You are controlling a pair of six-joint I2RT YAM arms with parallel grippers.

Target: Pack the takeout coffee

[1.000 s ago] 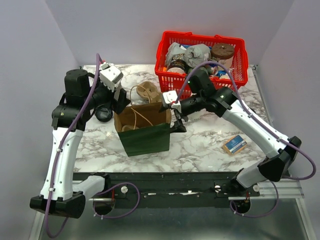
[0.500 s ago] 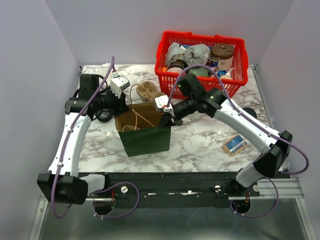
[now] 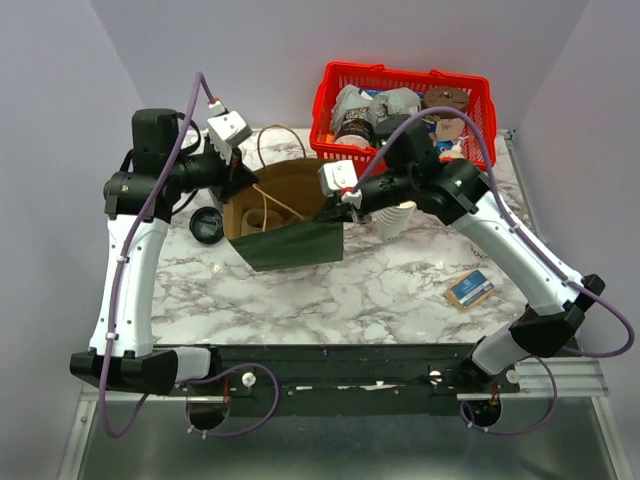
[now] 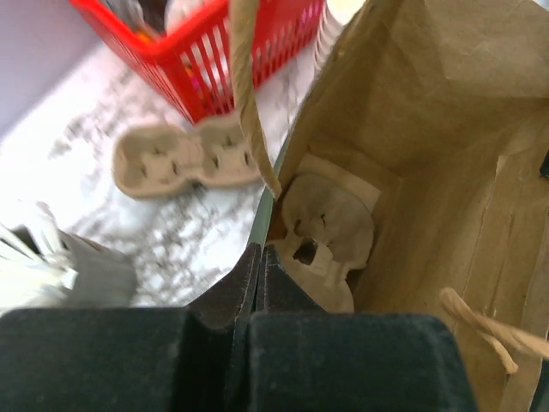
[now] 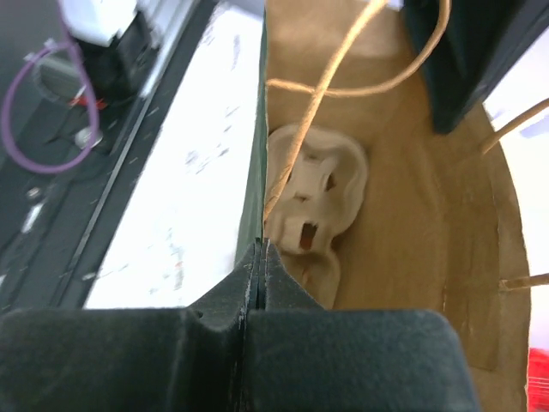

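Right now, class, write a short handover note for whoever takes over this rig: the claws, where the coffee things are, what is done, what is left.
Left claw: shut on the paper bag rim.
Right claw: shut on the opposite rim; the bag's mouth is open between them.
Things: one cup carrier lies at the bag's bottom. A second carrier lies on the table by the red basket. The paper cup and black lid are outside the bag.
Done: one carrier is in.
Left: probably cup and lid.
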